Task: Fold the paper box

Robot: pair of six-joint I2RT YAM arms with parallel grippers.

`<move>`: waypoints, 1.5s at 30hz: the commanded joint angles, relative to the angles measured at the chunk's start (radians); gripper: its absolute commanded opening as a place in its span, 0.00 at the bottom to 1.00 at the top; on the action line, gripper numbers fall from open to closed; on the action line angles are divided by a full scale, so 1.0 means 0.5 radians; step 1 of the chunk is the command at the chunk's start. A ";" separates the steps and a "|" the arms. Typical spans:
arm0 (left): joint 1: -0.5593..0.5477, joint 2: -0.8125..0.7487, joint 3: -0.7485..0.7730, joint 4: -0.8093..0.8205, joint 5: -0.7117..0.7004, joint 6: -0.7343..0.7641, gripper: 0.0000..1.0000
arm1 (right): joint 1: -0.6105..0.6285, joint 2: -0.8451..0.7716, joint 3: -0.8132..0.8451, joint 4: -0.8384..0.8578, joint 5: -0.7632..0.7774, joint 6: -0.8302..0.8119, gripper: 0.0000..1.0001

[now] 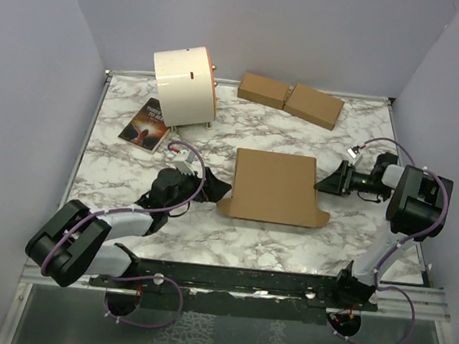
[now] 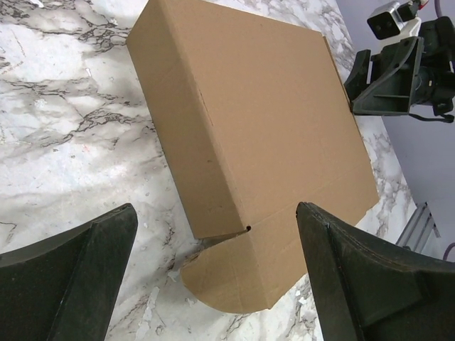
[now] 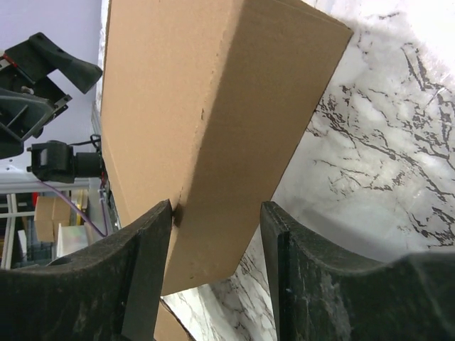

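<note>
Top external view is showing three closed containers on the marble table [image 1: 115, 168]. Two smaller cardboard boxes [image 1: 264, 89] are sitting side by side, touching, at the upper middle of the frame. Their lids are shut, so any contents are hidden. A cream drum [image 1: 181, 85] is lying on its side at the upper left, with a book [image 1: 146, 124] lying flat just below and left of it.

The paper box [image 1: 273, 185] is lying flat in the centre of the frame, between the two arms. It is looking like a plain brown, shallow rectangle with its lid folded down, so its inside is not showing. Rounded tabs [image 1: 224, 208] are sticking out onto the table at its two lower corners. In the left wrist view one such tab is lying flat at the near corner, beside a small slit.

The left gripper [image 1: 215, 191] is sitting just left of the box with its fingers [image 2: 85, 263] spread wide and gripping nothing. The right gripper [image 1: 323, 182] is pointing at the box's right edge with its jaws parted about halfway. In the right wrist view the box's side wall is filling the gap between its fingers [image 3: 142, 270]. Whether they are touching the cardboard cannot be told.
</note>
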 commanded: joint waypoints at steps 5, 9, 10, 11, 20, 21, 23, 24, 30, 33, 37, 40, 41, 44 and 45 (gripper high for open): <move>0.023 0.083 0.003 0.112 0.036 -0.055 0.97 | 0.008 0.089 0.052 -0.079 -0.100 -0.056 0.47; 0.029 0.113 0.003 0.123 0.030 -0.062 0.97 | 0.008 0.126 0.063 -0.092 -0.082 -0.045 0.33; 0.030 0.116 0.003 0.126 0.031 -0.061 0.97 | 0.008 0.127 0.063 -0.084 -0.068 -0.025 0.31; 0.030 0.126 0.003 0.132 0.033 -0.060 0.97 | 0.006 0.127 0.062 -0.077 -0.057 -0.019 0.28; 0.060 0.243 -0.005 0.286 0.090 -0.113 0.98 | -0.025 0.143 0.065 -0.075 -0.044 0.001 0.20; 0.066 0.268 0.001 0.310 0.103 -0.126 0.98 | -0.032 0.149 0.071 -0.081 -0.045 -0.005 0.19; 0.080 0.318 0.008 0.355 0.130 -0.145 0.99 | -0.037 0.158 0.084 -0.102 -0.043 -0.032 0.19; 0.085 0.339 0.017 0.368 0.142 -0.146 0.99 | -0.038 0.153 0.094 -0.121 -0.044 -0.062 0.19; 0.093 0.413 0.098 0.332 0.173 -0.103 0.99 | -0.035 0.074 0.121 -0.178 -0.147 -0.154 0.46; 0.092 0.429 0.154 0.260 0.179 -0.060 0.98 | -0.027 0.082 0.137 -0.188 -0.164 -0.161 0.52; 0.092 0.481 0.194 0.251 0.196 -0.039 0.98 | 0.023 0.126 0.170 -0.211 -0.163 -0.178 0.54; 0.092 0.543 0.199 0.300 0.213 -0.044 0.98 | 0.075 0.143 0.178 -0.177 -0.109 -0.134 0.52; 0.092 0.558 0.197 0.322 0.221 -0.044 0.98 | 0.079 0.149 0.170 -0.156 -0.106 -0.109 0.51; 0.092 0.588 0.194 0.351 0.223 -0.042 0.98 | 0.079 0.193 0.173 -0.166 -0.112 -0.096 0.45; 0.092 0.595 0.196 0.354 0.220 -0.037 0.98 | 0.079 0.206 0.174 -0.168 -0.109 -0.095 0.41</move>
